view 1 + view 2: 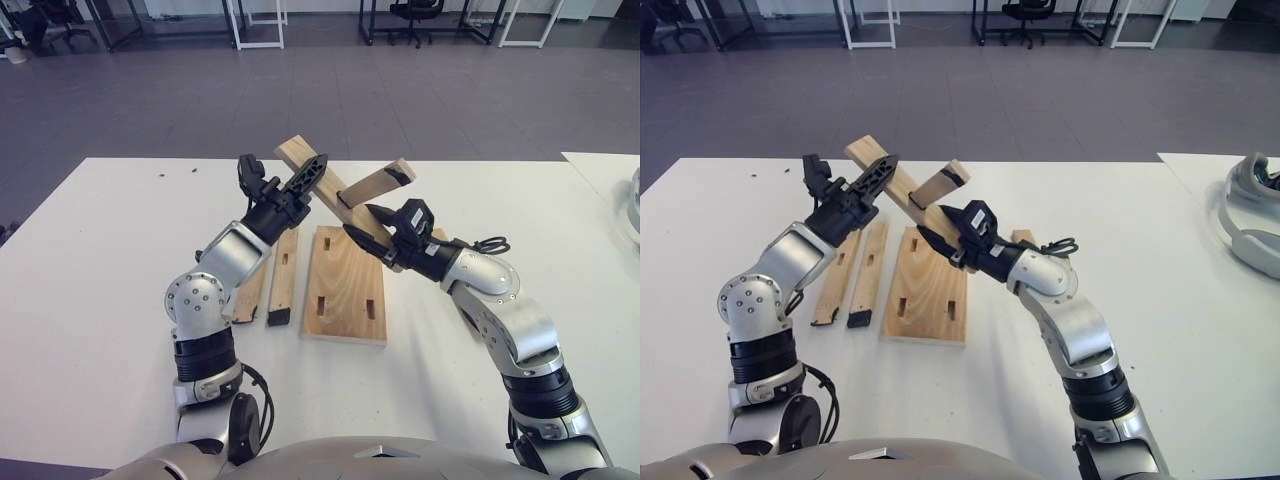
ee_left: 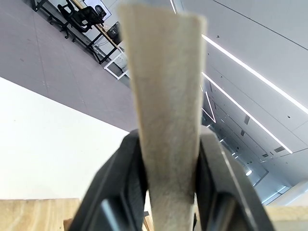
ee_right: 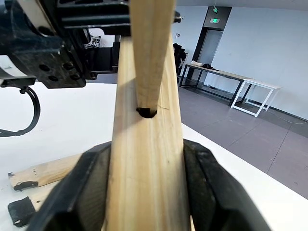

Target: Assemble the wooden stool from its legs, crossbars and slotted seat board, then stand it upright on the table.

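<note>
Early in the build, judging by the layout: one joint in hand, nothing standing yet.

Grips the leg (image 1: 332,190) hard between the fingers (image 3: 82,192) of the right gripper (image 1: 368,226), raised off the counter (image 1: 120,260) above the far end of the seat board (image 1: 345,290). Carries its long axis on a slant, upper end toward the far-left corner, gripped lower end toward the near right.

Closes the fingers (image 2: 120,192) of the left gripper (image 1: 308,175) around the leg's upper part, with the crossbar's end set into a hole in the leg's broad face and its length roughly square to that face. Depth of seating: not readable from here.

Leaves the seat board flat at the counter's middle, long axis from near edge to far edge, all four slots empty. Leaves a black-capped leg (image 1: 868,270) flat just left of the board and parallel to it, cap toward the near edge. Beside that, nearer the left edge, another wooden piece (image 1: 835,285), partly under the left arm.

Left to do, most likely: press this joint home, fit the remaining legs and crossbars, plug the leg tops into the board's slots, then turn the stool upright on the counter.
</note>
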Available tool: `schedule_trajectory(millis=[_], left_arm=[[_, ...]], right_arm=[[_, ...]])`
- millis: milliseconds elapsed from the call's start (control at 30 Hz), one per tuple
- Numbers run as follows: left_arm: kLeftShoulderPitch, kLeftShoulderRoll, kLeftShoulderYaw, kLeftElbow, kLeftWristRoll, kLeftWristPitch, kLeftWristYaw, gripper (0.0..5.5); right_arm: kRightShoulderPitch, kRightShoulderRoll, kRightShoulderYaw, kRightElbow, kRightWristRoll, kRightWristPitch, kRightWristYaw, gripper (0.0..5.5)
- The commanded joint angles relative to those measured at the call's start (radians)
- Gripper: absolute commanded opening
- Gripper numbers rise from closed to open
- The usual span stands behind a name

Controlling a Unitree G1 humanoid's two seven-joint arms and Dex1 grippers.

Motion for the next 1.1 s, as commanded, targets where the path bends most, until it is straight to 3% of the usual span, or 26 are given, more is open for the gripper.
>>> schedule_trajectory(millis=[33, 100, 133, 267, 367, 533, 733, 967, 1100], left_arm=[[0.042, 0.002, -0.019, -0.028, -0.02, -0.002, 0.015, 1.02], [0.048, 0.002, -0.022, -0.032, -0.023, -0.008, 0.023, 1.02], [0.051, 0.0, -0.021, -0.032, -0.022, -0.015, 0.029, 1.02], [0.096, -0.001, 0.005, -0.077, 0.02, -0.075, 0.069, 1.02], [0.221, 0.06, 0.054, -0.286, 0.009, -0.085, 0.184, 1.02], [0.448, 0.089, 0.102, -0.51, -0.063, -0.145, 0.353, 1.02], [0.646, 0.115, -0.023, -0.548, 0.104, -0.175, 0.298, 1.02], [0.659, 0.107, -0.11, -0.5, 0.35, -0.313, 0.22, 1.02], [0.682, 0.152, -0.184, -0.51, 0.461, -0.302, 0.198, 1.02]], right_arm=[[0.013, -0.019, 0.017, -0.015, -0.016, -0.017, 0.011, 2.08], [0.017, -0.023, 0.025, -0.021, -0.011, -0.014, 0.019, 2.08], [0.019, -0.025, 0.027, -0.024, -0.01, -0.012, 0.018, 2.47], [0.06, -0.054, 0.041, -0.027, -0.04, -0.027, 0.018, 3.15], [0.185, -0.116, 0.008, -0.071, -0.061, -0.031, 0.02, 3.66], [0.369, -0.172, -0.091, -0.074, -0.083, -0.068, -0.003, 3.66], [0.42, -0.254, -0.007, 0.051, -0.235, -0.118, 0.011, 3.66], [0.438, -0.223, 0.078, 0.097, -0.292, -0.14, 0.013, 3.66], [0.443, -0.206, 0.105, 0.088, -0.298, -0.156, 0.008, 3.66]])
